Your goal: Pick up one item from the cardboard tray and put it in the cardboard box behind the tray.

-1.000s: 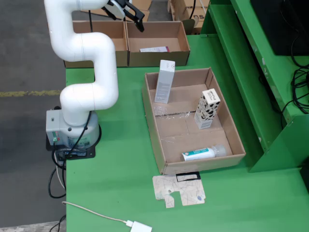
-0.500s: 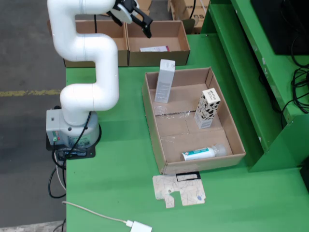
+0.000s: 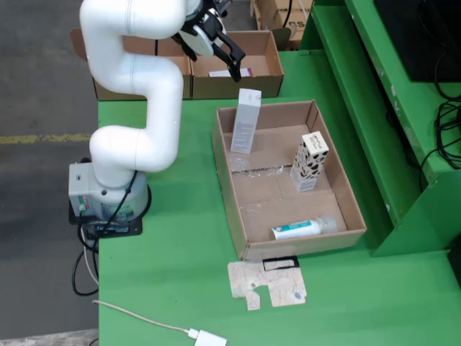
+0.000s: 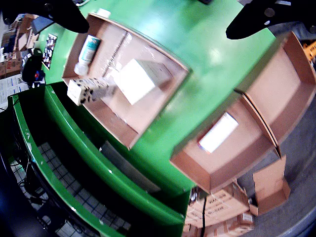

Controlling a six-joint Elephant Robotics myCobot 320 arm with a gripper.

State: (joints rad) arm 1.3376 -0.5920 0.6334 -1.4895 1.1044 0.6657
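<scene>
The green desk fills the fixed view's centre. The white jointed robot arm rises at upper left. The brown cardboard tray at centre holds a tall white carton, a black-spotted white box and a white tube. The brown cardboard box at the top holds what looks like a flat white packet. The black gripper hovers over that box, jaws apart and empty.

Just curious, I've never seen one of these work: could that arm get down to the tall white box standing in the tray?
Probably yes. The gripper hangs open and empty above the back box, and the white box stands upright at the tray's far corner with nothing over it.
</scene>
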